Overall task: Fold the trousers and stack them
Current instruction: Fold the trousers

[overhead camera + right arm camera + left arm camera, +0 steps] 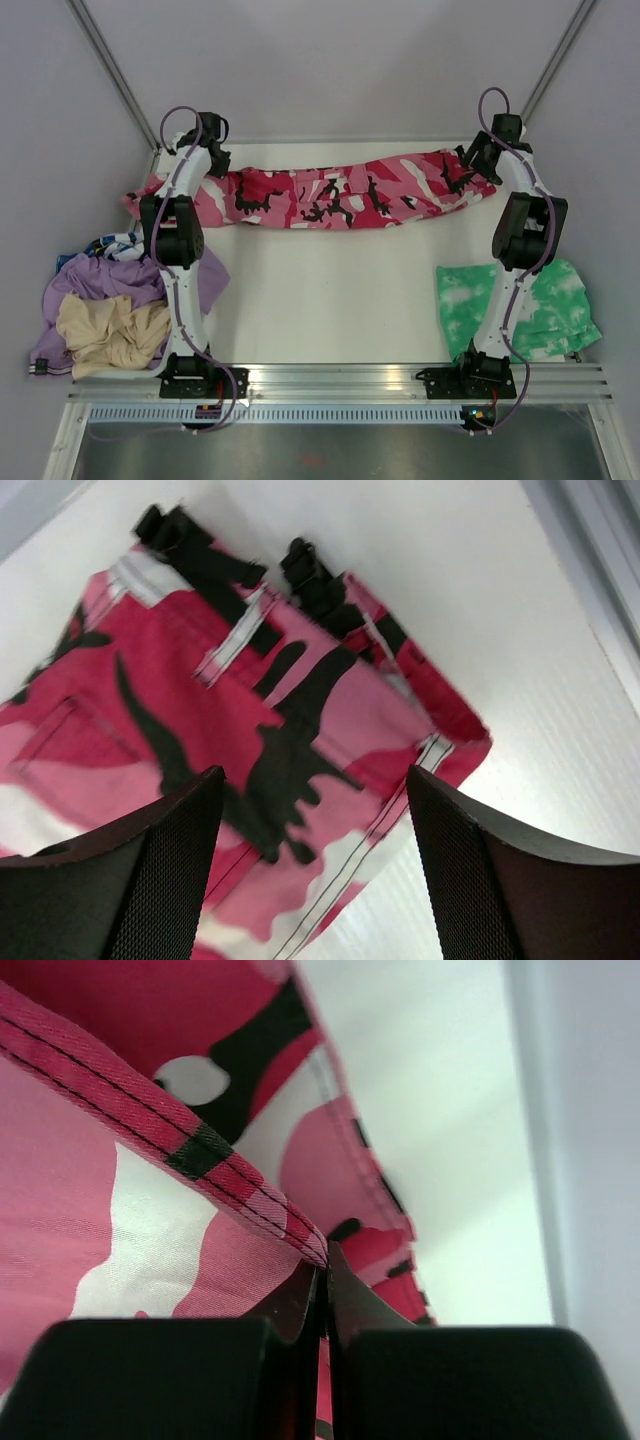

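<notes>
Currently, one item: trousers [340, 195], which I judge soft, light and floppy, best held at stitched edges, lying left to right along the far tabletop [330, 300]; left gripper [323, 1285] jaws clamped on a seamed edge, right gripper [315, 800] jaws apart over the strapped right end; layers pinched and left end hidden.

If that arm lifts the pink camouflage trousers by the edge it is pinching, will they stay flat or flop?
Probably flop: the trousers lie in soft wrinkles, and the hem bends where the left gripper is shut on it. Lifted from that end alone, the rest would likely sag and drag. The thin-looking cloth seems light; the stitched hem may help the grip.
</notes>
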You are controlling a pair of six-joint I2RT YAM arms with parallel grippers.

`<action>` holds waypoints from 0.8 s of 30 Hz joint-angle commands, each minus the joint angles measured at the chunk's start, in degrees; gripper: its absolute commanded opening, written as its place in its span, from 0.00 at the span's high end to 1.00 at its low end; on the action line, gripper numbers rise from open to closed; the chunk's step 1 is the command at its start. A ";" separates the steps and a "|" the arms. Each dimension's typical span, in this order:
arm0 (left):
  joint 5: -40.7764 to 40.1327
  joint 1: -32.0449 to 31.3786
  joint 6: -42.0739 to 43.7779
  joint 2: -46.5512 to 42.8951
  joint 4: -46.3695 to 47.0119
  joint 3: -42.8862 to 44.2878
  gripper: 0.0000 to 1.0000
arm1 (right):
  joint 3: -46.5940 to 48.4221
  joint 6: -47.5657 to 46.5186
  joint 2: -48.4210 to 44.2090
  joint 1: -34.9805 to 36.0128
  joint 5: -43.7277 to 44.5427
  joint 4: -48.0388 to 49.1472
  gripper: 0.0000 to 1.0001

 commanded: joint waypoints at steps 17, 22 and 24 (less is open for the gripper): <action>-1.44 -0.87 8.06 12.71 -4.81 15.39 0.46 | -2.94 0.74 4.54 -2.29 9.68 -4.08 0.30; 0.40 0.10 11.31 7.01 -1.65 14.23 0.16 | -6.89 1.88 2.69 -2.46 12.66 -6.10 0.31; 0.93 2.72 12.81 4.72 -1.38 14.06 0.15 | -8.73 2.58 1.55 -2.81 13.55 -7.06 0.32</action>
